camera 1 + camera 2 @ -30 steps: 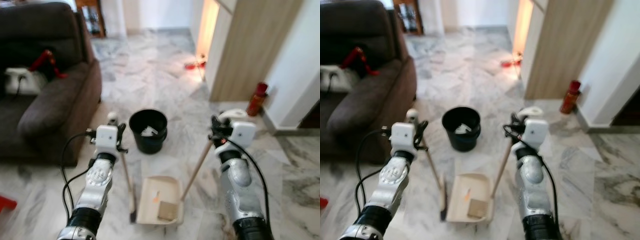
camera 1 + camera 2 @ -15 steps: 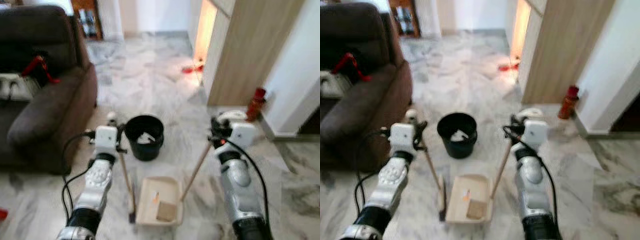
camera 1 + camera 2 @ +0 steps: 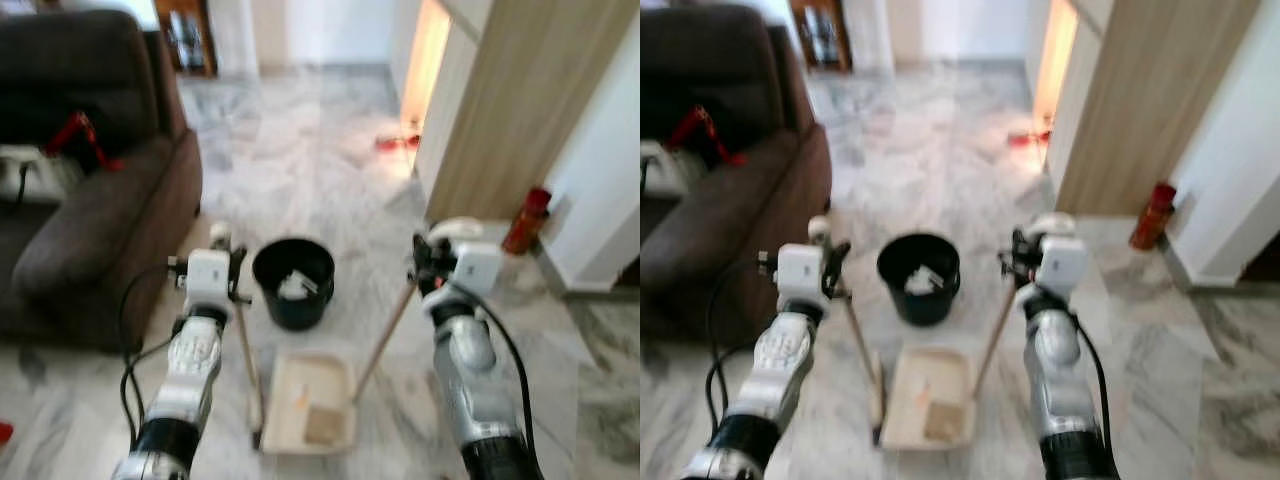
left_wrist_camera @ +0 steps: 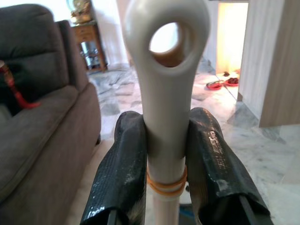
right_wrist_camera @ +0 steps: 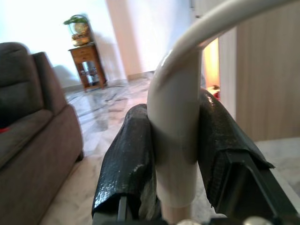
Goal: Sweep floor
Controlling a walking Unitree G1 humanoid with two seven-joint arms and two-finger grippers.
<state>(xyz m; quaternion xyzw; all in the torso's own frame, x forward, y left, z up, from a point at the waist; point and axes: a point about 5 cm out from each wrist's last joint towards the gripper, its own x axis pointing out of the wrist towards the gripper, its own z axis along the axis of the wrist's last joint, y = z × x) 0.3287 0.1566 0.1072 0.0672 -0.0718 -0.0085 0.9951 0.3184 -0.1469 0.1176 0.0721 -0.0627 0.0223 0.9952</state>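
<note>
My left tool point(image 4: 166, 187) is clamped on the broom handle point(image 4: 165, 93), both black fingers point(image 4: 123, 173) pressed against its pale grip just under the hanging hole. My right tool point(image 5: 174, 168) is clamped the same way on the dustpan handle point(image 5: 176, 122), where the cream grip curves over.

I take the black bucket point(image 3: 293, 283) as my landmark. The dustpan point(image 3: 308, 402) lies on the marble floor point(image 3: 300, 140) just on my side of the bucket, with bits of litter already in it. The broom head point(image 3: 257, 420) rests beside the pan's left edge. The sofa point(image 3: 90, 220) stands well to the left of the bucket, and a red bottle point(image 3: 526, 220) stands well to its right by the wall.

The risk I see is in lifting the pan toward the bucket: tilt the long handle too soon and the litter slides back onto the floor. If I swing wide, the pan's edge may knock the bucket over. Both smooth grips could also twist in my fingers.
</note>
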